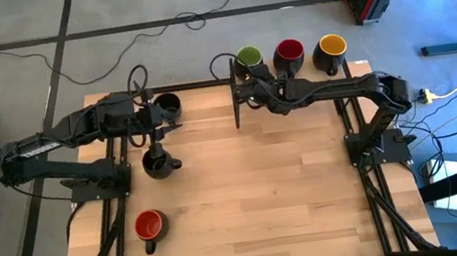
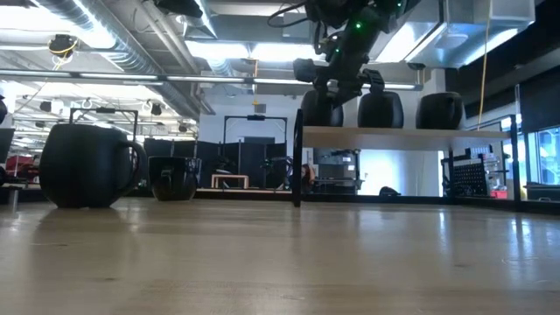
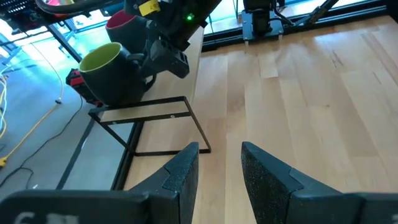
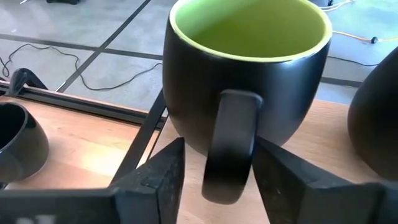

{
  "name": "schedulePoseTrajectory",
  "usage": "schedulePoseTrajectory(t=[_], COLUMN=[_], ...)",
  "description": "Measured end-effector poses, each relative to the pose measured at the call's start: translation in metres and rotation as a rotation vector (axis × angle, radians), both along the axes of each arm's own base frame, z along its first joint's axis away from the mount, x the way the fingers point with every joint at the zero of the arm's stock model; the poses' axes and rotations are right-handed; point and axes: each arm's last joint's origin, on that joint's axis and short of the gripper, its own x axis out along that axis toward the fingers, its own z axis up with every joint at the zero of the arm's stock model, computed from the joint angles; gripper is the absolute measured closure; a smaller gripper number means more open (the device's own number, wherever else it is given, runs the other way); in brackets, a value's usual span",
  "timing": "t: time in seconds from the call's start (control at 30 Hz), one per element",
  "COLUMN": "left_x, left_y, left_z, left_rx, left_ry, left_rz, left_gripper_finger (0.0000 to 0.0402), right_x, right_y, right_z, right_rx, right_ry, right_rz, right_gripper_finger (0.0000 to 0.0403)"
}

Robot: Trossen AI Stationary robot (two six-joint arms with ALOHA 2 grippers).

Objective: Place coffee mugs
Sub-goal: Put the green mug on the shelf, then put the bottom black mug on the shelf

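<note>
Wooden table: three mugs on far shelf, green, red, yellow. I see right gripper parted around green's handle. Left gripper open, idle. Three remain: two black, one red.

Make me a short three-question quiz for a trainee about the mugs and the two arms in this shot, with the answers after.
1. True or false: the right pincer has its fingers on either side of the green mug's handle.
2. How many mugs stand on the raised shelf? A) two B) three C) four
3. Fill in: the mug nearest the table's front edge has a ___ inside.

Key:
1. True; the fingers stand slightly apart from the handle.
2. B: green, red mug on the shelf and yellow mug.
3. Red: the red mug on the table. The left pincer is open, holding nothing.
</note>
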Motion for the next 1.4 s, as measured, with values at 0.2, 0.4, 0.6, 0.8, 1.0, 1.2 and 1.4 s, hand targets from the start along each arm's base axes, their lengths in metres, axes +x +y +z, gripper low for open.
schedulePoseTrajectory(t=[0.2,0.4,0.6,0.8,1.0,1.2,1.4], left_x=[0.0,0.0,0.0,0.0,-0.001,-0.002,-0.003], left_y=[0.0,0.0,0.0,0.0,0.001,0.0,-0.003], left_z=[0.0,0.0,0.0,0.0,-0.001,-0.005,-0.019], left_rx=[0.0,0.0,0.002,0.003,-0.004,-0.079,-0.258], left_ry=[0.0,0.001,0.003,0.003,0.015,0.021,0.088], left_rz=[0.0,0.0,0.005,0.005,0.034,0.044,0.04], left_gripper_finger=[0.0285,0.0285,0.0285,0.0285,0.0285,0.0258,0.0222], right_x=[0.002,0.003,0.004,0.004,0.012,0.021,0.028], right_y=[0.0,0.001,0.017,0.035,0.069,0.112,0.144], right_z=[0.011,0.033,0.053,0.071,0.091,0.077,0.042], right_rx=[-0.014,0.012,-0.01,-0.024,-0.007,0.064,0.121], right_ry=[0.003,0.027,0.074,0.093,0.049,0.06,0.004], right_rz=[0.016,0.065,0.08,0.115,0.301,0.511,0.647], right_gripper_finger=[0.021,0.021,0.0209,0.021,0.021,0.021,0.021])
